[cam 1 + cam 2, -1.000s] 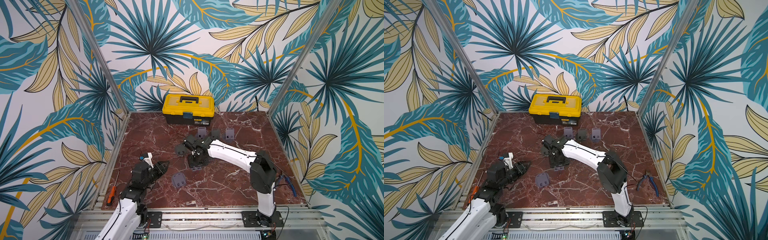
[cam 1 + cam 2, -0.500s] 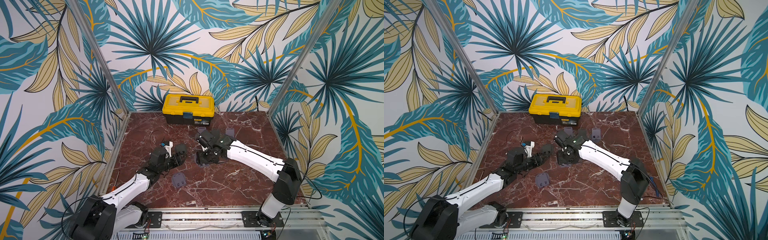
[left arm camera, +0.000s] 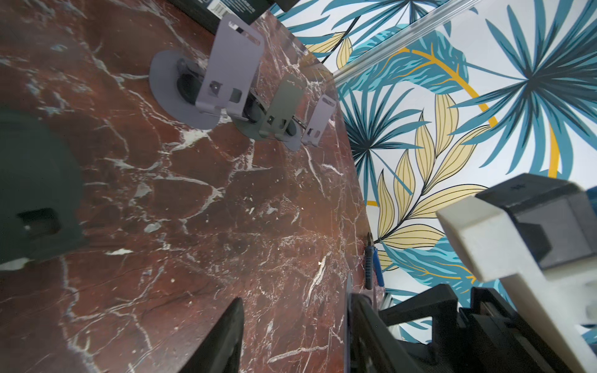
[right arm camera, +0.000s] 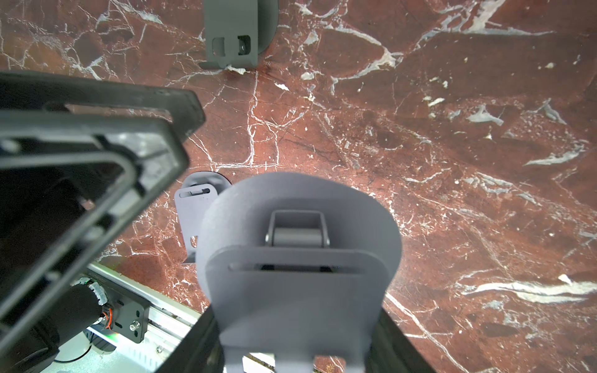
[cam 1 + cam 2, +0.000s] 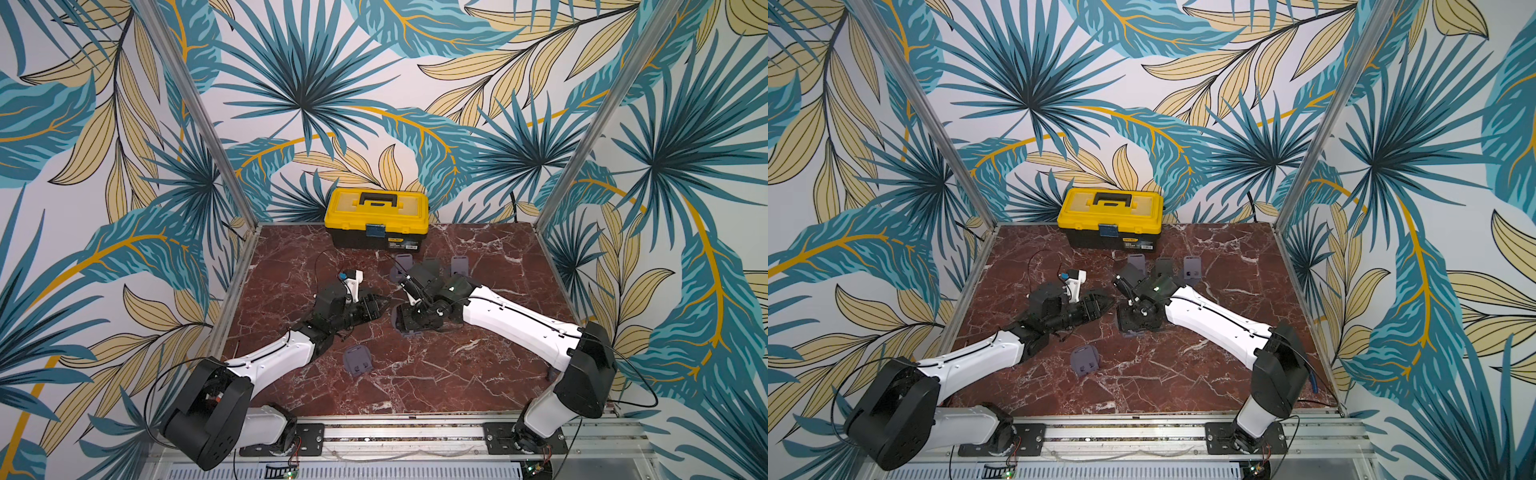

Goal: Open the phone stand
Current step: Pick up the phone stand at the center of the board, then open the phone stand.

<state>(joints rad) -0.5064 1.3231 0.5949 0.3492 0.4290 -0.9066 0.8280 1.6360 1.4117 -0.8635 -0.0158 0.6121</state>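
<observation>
A grey folded phone stand [image 4: 297, 258] fills the right wrist view, its round base behind its slotted plate. My right gripper [image 4: 300, 355] is shut on its lower end, one finger on each side. In both top views that gripper [image 5: 409, 318] [image 5: 1136, 320] holds the stand [image 5: 405, 328] low over the middle of the marble table. My left gripper [image 5: 380, 305] [image 5: 1106, 301] is just left of it, pointing at it. In the left wrist view the left gripper [image 3: 294, 336] is open with only marble between its fingers [image 3: 226, 339]. A thin grey edge runs along the other finger.
A second folded stand [image 5: 357, 360] [image 5: 1086, 359] lies in front of the left arm. Three opened stands [image 5: 403, 264] [image 5: 432, 266] [image 5: 459, 264] stand in a row before the yellow toolbox [image 5: 376, 216] [image 5: 1109, 214]. Blue-handled pliers [image 3: 371, 264] lie at the table's right edge.
My left arm has reached from the front left corner to the middle, up to the held stand, its jaws a little wider. My right arm has swung right, carrying the stand slightly right.
</observation>
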